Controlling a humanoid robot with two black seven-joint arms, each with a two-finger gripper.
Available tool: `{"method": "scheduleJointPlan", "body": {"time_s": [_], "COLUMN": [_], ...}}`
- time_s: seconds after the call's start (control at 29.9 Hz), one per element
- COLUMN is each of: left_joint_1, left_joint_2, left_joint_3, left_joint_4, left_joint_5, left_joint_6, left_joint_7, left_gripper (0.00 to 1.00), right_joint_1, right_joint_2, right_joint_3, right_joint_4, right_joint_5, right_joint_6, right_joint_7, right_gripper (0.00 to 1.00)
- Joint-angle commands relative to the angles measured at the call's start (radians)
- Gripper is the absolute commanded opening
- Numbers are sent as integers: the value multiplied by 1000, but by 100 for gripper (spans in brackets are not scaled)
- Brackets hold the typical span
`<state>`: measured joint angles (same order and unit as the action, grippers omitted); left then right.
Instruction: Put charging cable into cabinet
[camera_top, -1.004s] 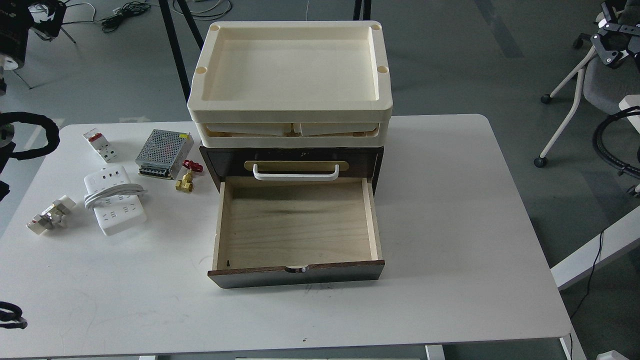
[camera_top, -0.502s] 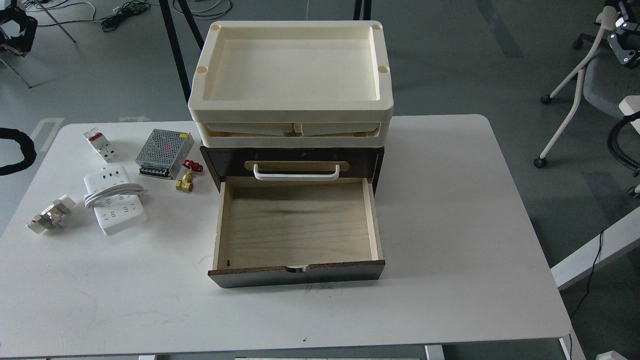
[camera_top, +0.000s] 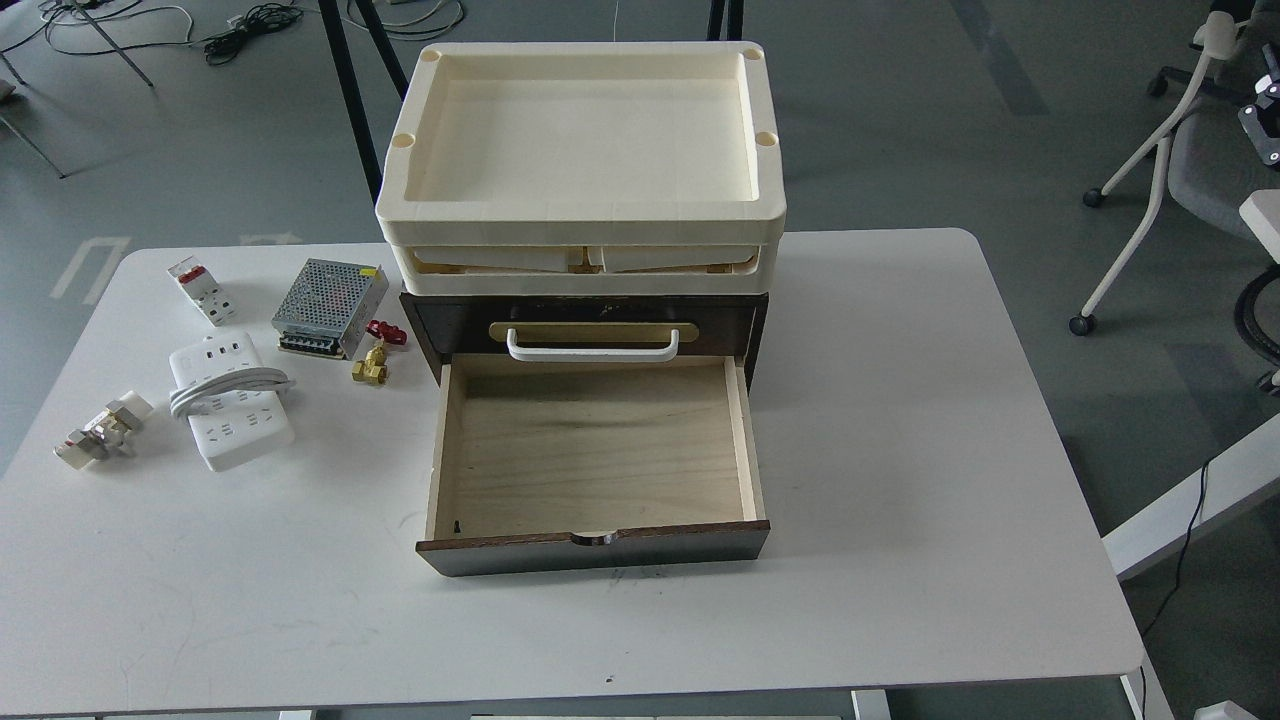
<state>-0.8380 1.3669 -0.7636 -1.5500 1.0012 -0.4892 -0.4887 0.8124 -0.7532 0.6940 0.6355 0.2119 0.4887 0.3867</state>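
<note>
The charging cable (camera_top: 230, 403) is a white power strip with its thick white cord coiled across it, lying flat on the white table (camera_top: 900, 420) at the left. The cabinet (camera_top: 590, 330) is a dark brown drawer unit at the table's middle. Its lower drawer (camera_top: 595, 455) is pulled out toward me, with a pale wood inside that holds nothing. Its upper drawer is shut, with a white bar handle (camera_top: 592, 345). My left gripper is out of view. A small dark part of my right gripper (camera_top: 1266, 122) shows at the right edge, far from the table.
Cream trays (camera_top: 582, 140) are stacked on the cabinet. Near the power strip lie a white-and-red breaker (camera_top: 201, 290), a silver perforated box (camera_top: 329, 294), a brass valve with a red handle (camera_top: 375, 353) and a small white-and-metal part (camera_top: 100, 431). A chair (camera_top: 1170, 180) stands off the table at right.
My left arm has drawn back out of view at the left edge. My right gripper has moved right and down, almost out of the frame. Nothing on the table has moved.
</note>
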Motion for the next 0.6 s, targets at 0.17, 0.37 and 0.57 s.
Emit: {"method": "scheduleJointPlan", "body": {"time_s": [0.17, 0.37, 0.57], "left_joint_1": [20, 13, 14], "left_joint_2": [69, -141, -307], "left_joint_3": [151, 358, 372], "left_joint_4": [-58, 232, 370], "left_joint_5": [894, 1180, 1180], "left_joint_6": [1, 1, 1], "left_joint_7": [0, 0, 0], "left_gripper": [99, 98, 98], "right_joint_1": [-4, -25, -53], "right_joint_2": [-11, -8, -12], "right_joint_3": [2, 2, 4], "right_joint_4": [-11, -11, -13], "right_joint_5": [0, 0, 0], "right_joint_6": [0, 0, 0], "right_joint_7": [0, 0, 0], "right_gripper": [100, 100, 100]}}
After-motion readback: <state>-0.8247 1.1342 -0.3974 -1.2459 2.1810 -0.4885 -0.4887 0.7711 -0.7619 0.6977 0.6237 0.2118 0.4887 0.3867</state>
